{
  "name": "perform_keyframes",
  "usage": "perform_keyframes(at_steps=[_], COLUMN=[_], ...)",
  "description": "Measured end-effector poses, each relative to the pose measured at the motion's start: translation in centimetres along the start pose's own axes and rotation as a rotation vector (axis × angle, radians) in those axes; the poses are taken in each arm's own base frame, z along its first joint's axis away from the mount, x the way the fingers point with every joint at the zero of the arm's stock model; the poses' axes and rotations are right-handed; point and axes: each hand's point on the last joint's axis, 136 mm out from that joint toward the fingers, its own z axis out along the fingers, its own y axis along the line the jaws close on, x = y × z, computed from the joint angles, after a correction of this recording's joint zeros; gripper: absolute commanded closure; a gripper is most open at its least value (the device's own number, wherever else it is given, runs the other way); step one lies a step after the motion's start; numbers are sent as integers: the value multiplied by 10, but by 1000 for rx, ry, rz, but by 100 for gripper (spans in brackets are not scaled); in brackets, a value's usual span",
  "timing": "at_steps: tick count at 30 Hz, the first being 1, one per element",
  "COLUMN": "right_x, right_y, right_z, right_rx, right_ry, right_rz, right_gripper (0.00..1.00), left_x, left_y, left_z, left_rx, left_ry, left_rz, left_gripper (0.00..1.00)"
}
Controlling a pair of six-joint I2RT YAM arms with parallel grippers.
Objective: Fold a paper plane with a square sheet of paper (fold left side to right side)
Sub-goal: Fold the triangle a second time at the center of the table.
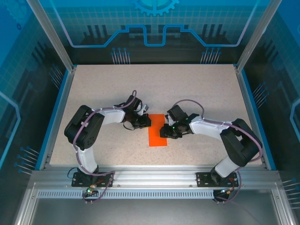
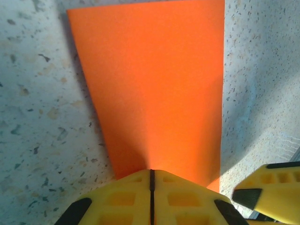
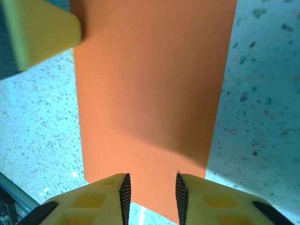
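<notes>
Pressing down with closed tips, the left gripper (image 2: 151,177) seems to pin the orange paper (image 2: 154,84) flat (so it can't slide); the right gripper (image 3: 152,183) has its tips apart.

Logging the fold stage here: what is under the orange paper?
The orange paper lies on the speckled table, which shows around it. Any folded layer beneath is covered.

A speckled beige tabletop (image 1: 187,89) lies flat, edged on both sides by a blue strip (image 1: 56,117). Aluminium posts (image 1: 50,33) rise at its far corners. Behind stands a blue backdrop (image 1: 93,23) printed with a grid, circuit lines and a gear (image 1: 154,4). An aluminium rail (image 1: 154,174) runs along the near edge.
</notes>
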Motion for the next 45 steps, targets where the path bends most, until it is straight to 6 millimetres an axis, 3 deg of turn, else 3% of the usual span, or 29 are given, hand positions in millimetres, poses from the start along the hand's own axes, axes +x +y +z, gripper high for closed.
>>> perform_keyframes(at_steps=[11,21,36,45], right_x=[0,2,26,25], right_y=[-33,-25,-24,-29], right_z=[-14,-18,0,-2], right_rx=[12,-82,-89,-59], right_ry=[-3,45,170,149], right_rz=[101,142,172,184], right_gripper=[64,65,65,65], left_x=[2,9,10,14], left_y=[-1,4,3,-16], left_z=[1,7,7,-12], left_rx=[-1,-27,-30,-8], left_ry=[5,28,25,8], left_rz=[3,6,12,56], left_gripper=[90,90,89,82])
